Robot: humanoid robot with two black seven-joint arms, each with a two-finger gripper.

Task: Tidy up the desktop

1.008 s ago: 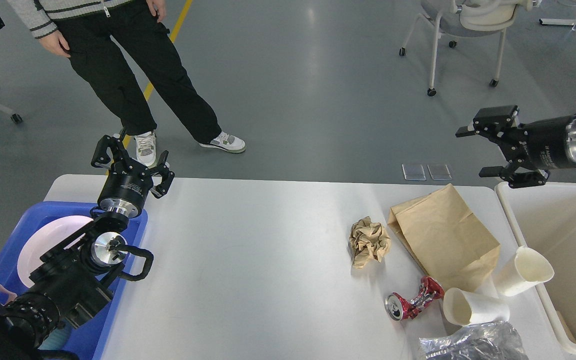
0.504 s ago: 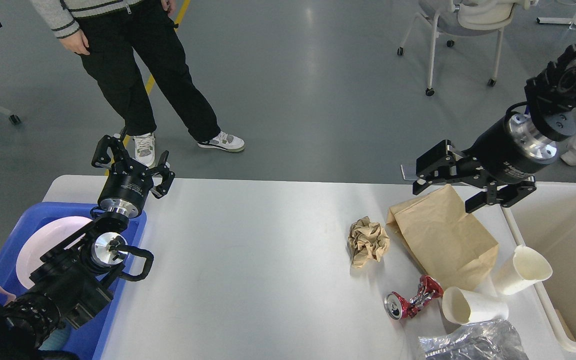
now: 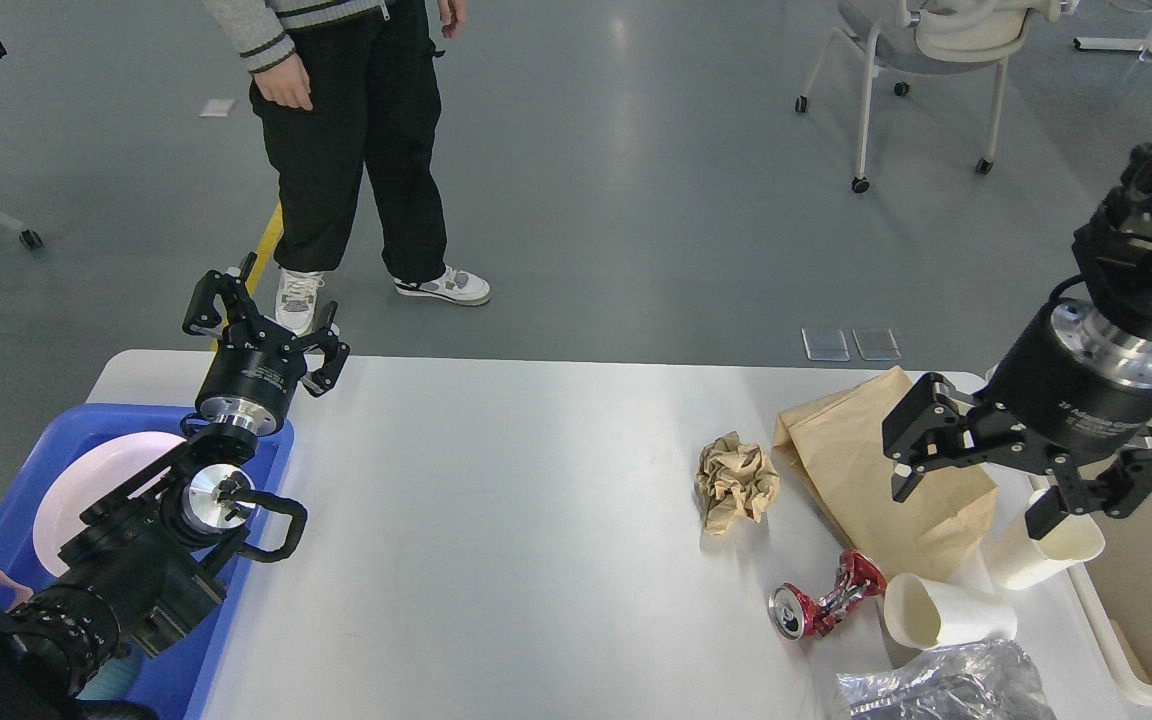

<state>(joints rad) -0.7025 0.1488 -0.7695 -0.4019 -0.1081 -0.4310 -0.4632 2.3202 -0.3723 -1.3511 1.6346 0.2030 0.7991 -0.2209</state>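
While the right tool (image 3: 976, 495) hangs spread wide over the paper bag (image 3: 866, 480), the left tool (image 3: 261, 320) sits released too.

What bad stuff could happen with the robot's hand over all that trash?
The open right gripper hangs high over the paper bag and two paper cups. It might knock the leaning cup over. The other cup lies on its side by the crushed can; a bump could roll either along the desktop.
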